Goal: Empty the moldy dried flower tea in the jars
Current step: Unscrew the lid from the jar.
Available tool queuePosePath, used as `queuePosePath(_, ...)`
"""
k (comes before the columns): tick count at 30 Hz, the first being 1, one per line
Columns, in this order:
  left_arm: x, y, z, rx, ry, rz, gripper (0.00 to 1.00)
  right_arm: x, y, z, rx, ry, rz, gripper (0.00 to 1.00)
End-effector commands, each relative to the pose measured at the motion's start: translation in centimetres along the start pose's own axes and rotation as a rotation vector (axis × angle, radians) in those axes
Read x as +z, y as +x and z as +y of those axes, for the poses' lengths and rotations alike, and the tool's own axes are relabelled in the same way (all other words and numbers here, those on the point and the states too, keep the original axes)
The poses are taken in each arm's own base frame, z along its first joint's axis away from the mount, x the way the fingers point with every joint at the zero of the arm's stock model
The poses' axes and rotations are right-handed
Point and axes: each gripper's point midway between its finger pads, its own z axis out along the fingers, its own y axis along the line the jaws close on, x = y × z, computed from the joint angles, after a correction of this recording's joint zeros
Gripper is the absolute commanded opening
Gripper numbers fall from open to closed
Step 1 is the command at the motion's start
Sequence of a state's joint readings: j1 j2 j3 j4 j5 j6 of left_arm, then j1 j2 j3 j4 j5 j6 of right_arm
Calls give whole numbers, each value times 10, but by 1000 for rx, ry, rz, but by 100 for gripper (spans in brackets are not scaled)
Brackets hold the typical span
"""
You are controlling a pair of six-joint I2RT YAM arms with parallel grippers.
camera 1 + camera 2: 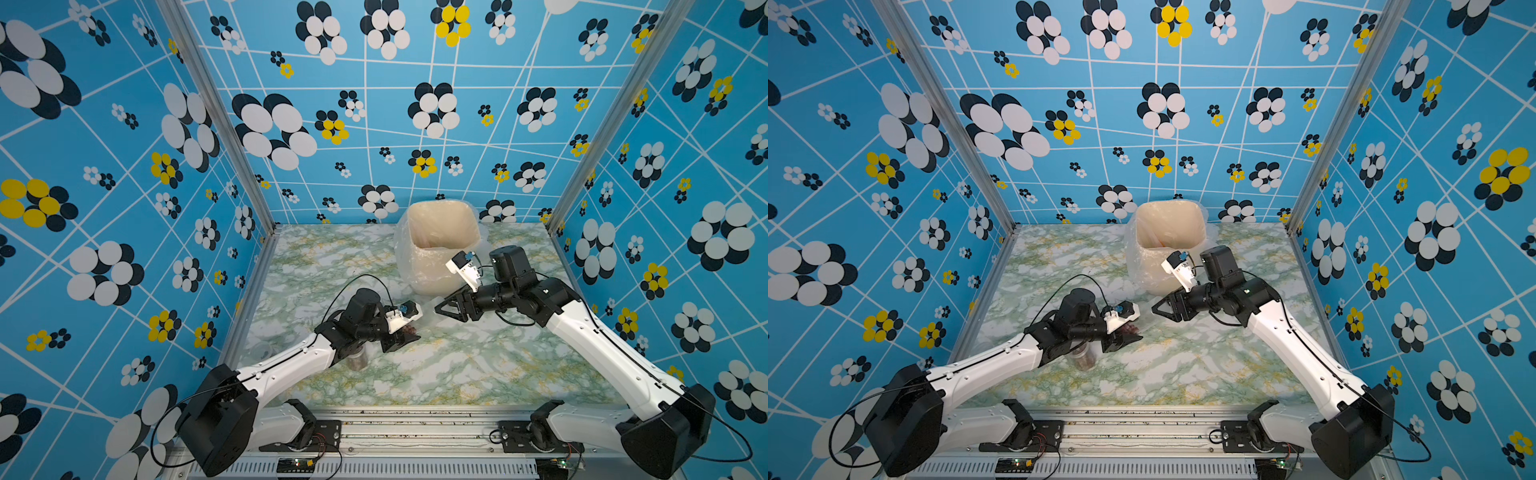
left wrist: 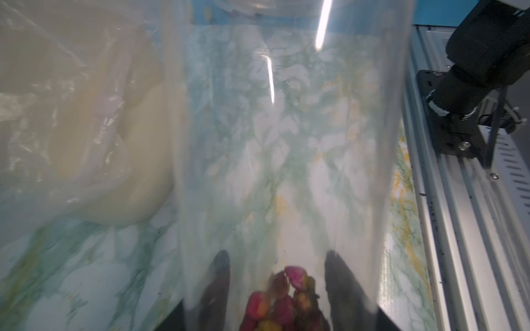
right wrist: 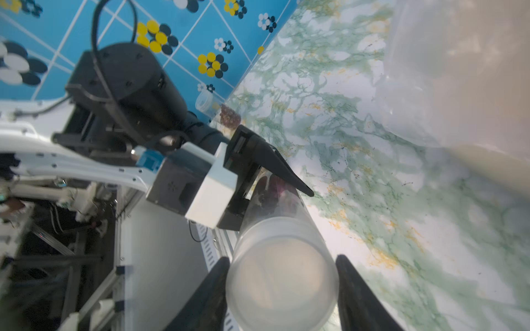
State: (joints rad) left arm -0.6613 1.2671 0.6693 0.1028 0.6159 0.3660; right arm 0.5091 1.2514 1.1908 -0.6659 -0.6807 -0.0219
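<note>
A clear jar (image 3: 284,229) is tilted above the table, lid end higher, held at both ends. My left gripper (image 1: 411,331) is shut on its base end, where the moldy dried flower tea (image 2: 282,298) sits, red and brown. Through the clear wall the left fingers (image 2: 219,280) show dark on either side. My right gripper (image 3: 282,258) is shut on the jar's flat round lid (image 3: 282,286), one finger pressed to each side. In both top views the two grippers meet tip to tip in front of the bin, the right gripper (image 1: 440,309) pointing left.
The beige plastic-lined bin (image 1: 428,274) stands at the back, just behind the right gripper. A second jar (image 1: 357,359) with tea stands under my left forearm. An empty clear jar (image 1: 262,351) sits by the left wall. The metal rail (image 1: 415,424) runs along the front.
</note>
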Motion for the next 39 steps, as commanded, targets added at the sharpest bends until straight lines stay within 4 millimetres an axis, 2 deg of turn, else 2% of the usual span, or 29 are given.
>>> queuePosePath(1, -9, -43, -29, -25, 247, -147, 3, -5, 13, 5, -305, -9, 81, 17)
queuePosePath(8, -5, -44, -36, -97, 365, -153, 3, -7, 13, -11, -457, 39, 229, 17)
queuePosePath(15, 1, -39, -20, -78, 256, -153, 2, -4, 7, -14, -464, 42, 226, 18)
queuePosePath(17, 1, -38, -13, -62, 210, -153, 2, -5, 3, -10, -465, 39, 188, 23)
queuePosePath(20, 0, -37, -2, -36, 120, -140, 2, -10, -9, -3, -441, 48, 96, 37)
queuePosePath(22, -1, -33, 9, -16, 36, -122, 2, -18, -28, 5, -387, 65, -8, 63)
queuePosePath(24, -4, -29, 20, 7, -54, -102, 2, -29, -47, 13, -307, 79, -116, 77)
queuePosePath(27, -11, -25, 32, 47, -172, -80, 2, -49, -72, 26, -191, 84, -268, 86)
queuePosePath(30, -18, -25, 42, 97, -283, -59, 2, -63, -86, 20, 6, 134, -357, 87)
queuePosePath(34, -27, -24, 53, 183, -425, -11, 3, -62, -74, -3, 287, 207, -355, 91)
queuePosePath(39, -33, -28, 61, 255, -523, 6, 3, -48, -45, -17, 463, 238, -253, 96)
